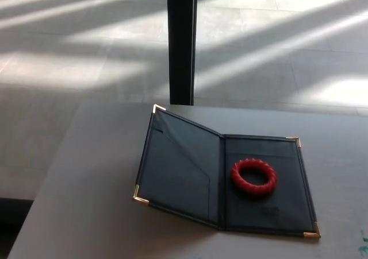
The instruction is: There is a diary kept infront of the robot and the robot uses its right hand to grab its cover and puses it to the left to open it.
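A dark diary (190, 176) with gold corner caps lies open on the grey table (86, 213). Its cover forms the left leaf (175, 170) and stands slightly raised, not fully flat. The right leaf (267, 210) rests flat on the table. A red ridged ring (253, 177) sits on the right leaf near the spine. Neither of my hands shows in the head view.
A black post (182, 41) rises just behind the table's far edge, above the diary. Beyond it is a tiled floor (69, 52) with bands of sunlight. The table's left edge runs diagonally at the lower left.
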`<state>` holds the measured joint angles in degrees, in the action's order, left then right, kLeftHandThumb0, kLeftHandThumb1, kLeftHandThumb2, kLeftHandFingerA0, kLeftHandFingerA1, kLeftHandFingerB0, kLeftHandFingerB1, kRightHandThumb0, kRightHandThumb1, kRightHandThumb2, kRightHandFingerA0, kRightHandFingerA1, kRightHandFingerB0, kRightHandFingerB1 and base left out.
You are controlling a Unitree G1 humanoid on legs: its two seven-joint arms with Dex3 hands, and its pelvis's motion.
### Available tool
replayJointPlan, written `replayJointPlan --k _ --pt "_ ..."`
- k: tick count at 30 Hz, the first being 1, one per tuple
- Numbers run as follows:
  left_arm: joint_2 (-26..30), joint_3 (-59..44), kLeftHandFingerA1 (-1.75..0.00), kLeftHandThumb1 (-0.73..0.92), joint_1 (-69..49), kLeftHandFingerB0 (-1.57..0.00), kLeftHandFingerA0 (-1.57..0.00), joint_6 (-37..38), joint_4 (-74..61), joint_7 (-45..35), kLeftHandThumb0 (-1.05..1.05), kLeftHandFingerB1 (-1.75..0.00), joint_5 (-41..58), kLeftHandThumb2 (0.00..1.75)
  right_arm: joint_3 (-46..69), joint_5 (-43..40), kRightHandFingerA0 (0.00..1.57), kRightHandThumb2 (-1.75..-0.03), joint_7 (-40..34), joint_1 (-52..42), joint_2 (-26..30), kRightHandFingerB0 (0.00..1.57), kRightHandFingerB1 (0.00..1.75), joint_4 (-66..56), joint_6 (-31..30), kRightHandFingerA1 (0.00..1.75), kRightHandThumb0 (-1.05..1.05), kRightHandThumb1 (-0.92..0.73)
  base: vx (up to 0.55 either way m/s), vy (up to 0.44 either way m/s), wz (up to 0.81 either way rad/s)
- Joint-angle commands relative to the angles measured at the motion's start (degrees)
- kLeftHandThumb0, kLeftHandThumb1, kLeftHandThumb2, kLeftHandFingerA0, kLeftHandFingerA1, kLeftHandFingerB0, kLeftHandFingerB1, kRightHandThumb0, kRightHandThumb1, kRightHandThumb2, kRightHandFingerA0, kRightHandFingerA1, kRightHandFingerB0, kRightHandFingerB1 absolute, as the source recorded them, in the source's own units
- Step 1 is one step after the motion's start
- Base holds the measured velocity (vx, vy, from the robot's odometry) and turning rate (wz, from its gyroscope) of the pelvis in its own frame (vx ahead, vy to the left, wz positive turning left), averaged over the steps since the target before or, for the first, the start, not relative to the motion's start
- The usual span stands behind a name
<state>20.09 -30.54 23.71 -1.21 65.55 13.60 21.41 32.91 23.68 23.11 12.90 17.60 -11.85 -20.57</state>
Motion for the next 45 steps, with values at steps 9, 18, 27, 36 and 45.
replayJointPlan --k 9,18,27,36,45 --pt "0.88 -4.55 -1.27 0.92 -5.86 -0.37 -0.45 1.35 0.09 -1.33 -0.84 -0.96 2.87 0.99 52.09 -34.92 0.84 -1.02 -15.55 -11.52 4.5 0.62 0.69 34.53 15.06 0.8 -0.51 -0.63 0.0 0.0 0.0" --pt "0.67 -5.44 -1.26 0.92 -6.06 -0.35 -0.42 1.38 0.07 -1.52 -0.86 -0.97 2.89 0.99 51.71 -32.84 0.82 -1.02 -18.73 -11.73 6.81 0.58 0.67 48.8 22.27 0.81 -0.49 -0.63 0.0 0.0 0.0" --pt "1.19 -5.96 -1.24 0.92 -6.57 -0.3 -0.36 0.51 0.52 -2.34 -0.84 -0.95 2.34 1.02 54.29 -35.37 0.76 -1.08 -21.19 -9.3 7.18 0.48 0.63 57.81 18.02 0.78 -0.45 -0.7 0.0 0.0 0.0" --pt "0.54 -6.03 -1.28 0.92 -6.43 -0.35 -0.44 0.44 0.53 -2.1 -0.86 -1.01 1.75 1.02 54.27 -38.09 0.57 -1.11 -17.71 -8.25 6.73 0.31 0.56 59.82 13.18 0.72 -0.44 -0.72 0.0 0.0 0.0" --pt "0.32 -6.32 -1.27 0.92 -6.8 -0.33 -0.42 0.55 0.47 -2.66 -0.85 -0.99 1.56 1.01 50.49 -39.89 0.64 -0.67 -16.77 -8.91 7.32 0.47 0.49 61.63 14.46 0.67 -0.54 -0.92 0.0 0.0 0.0"
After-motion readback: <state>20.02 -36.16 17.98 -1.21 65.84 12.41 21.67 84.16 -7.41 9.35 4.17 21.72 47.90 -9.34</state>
